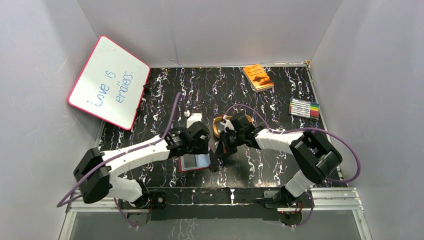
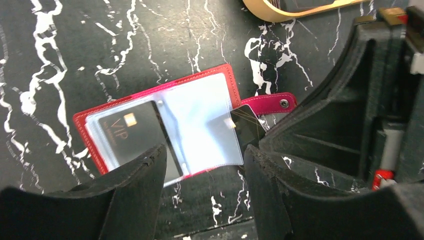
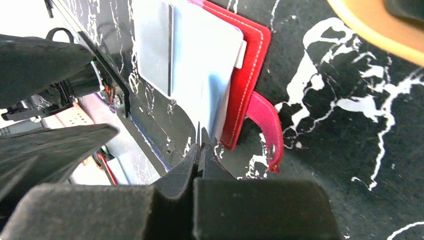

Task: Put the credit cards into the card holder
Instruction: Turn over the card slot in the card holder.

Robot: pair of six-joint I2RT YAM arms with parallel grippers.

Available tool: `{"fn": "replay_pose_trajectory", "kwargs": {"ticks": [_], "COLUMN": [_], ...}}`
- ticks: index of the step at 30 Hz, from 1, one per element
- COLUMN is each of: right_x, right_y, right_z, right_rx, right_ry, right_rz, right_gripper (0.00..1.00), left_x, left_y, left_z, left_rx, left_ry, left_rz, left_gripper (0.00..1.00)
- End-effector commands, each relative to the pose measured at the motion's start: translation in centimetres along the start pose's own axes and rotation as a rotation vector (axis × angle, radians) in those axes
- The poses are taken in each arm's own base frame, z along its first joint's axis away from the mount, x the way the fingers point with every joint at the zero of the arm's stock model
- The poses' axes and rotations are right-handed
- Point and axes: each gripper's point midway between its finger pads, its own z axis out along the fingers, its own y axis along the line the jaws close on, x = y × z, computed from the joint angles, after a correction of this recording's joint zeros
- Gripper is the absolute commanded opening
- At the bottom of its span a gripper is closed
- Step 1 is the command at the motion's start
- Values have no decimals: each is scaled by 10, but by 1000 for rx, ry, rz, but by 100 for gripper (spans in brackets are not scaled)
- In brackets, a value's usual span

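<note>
Progress looks to be about midway. The card holder (image 3: 250, 65) lies open and flat on the table (image 2: 50, 50), near its front edge between the two arms, with its snap tab (image 2: 272, 102) sticking out toward the right arm. One black card (image 2: 131, 137) marked VIP already sits inside a clear sleeve on the half farther from the tab, so that one counts as done.

A second dark card (image 2: 246, 127) with thin gold lines is at the tab-side edge of the holder. One corner overlaps the clear sleeve there, but most of it is outside, so I judge it only started. The right tool (image 3: 200, 152) is closed tight, and a thin edge rises from between its fingertips toward the sleeves. I take that edge to be this card, held on edge. The left tool (image 2: 202, 152) hangs just above the holder with its jaws well apart and nothing between them, so it neither grips nor pins the holder.

By my reading, what remains is to slide the second card fully into its sleeve. The pale sheets in the holder may be cards or empty sleeves; I cannot tell which. A small white thing (image 1: 194, 118) beside the gold tray (image 2: 280, 12) is part of the left arm's tool, not a card.
</note>
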Motion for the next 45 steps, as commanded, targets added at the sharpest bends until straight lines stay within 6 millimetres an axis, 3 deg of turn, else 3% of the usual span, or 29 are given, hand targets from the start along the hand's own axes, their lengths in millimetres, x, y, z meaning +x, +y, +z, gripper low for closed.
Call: {"fn": "replay_pose_trajectory", "kwargs": {"ticks": [1,5,9,14,26,32,37,45], "right_x": [-20,-21,-22,-23,-21,-29,-40,-42], "right_y": [30,39,47,51,59,69,51,48], "right_z": [2,6,12,24,50,27,3,11], "right_rx": [-76,-90,-100,-96,-90,-71,-38,-121], "right_ry": [-31,-28,-21,1,47,-36,-160,-153], "right_rz": [-67,-82,-96,-103,-111,-132,-77,-44], "right_gripper": [0,0,0,0,0,0,0,0], "left_x": [0,23,41,52,27,28,33,71], "left_y": [38,85,112,117,103,100,113,131], "left_z": [-25,-28,-23,-17,-24,-13,-14,-2], "left_rx": [-97,-185,-195,-195,-128,-143,-182,-201], "left_ry": [-62,-62,-52,-28,-98,-80,-104,-36], "left_rz": [-81,-206,-303,-336,-344,-344,-411,-553], "left_gripper": [56,53,47,45,63,63,63,60]}}
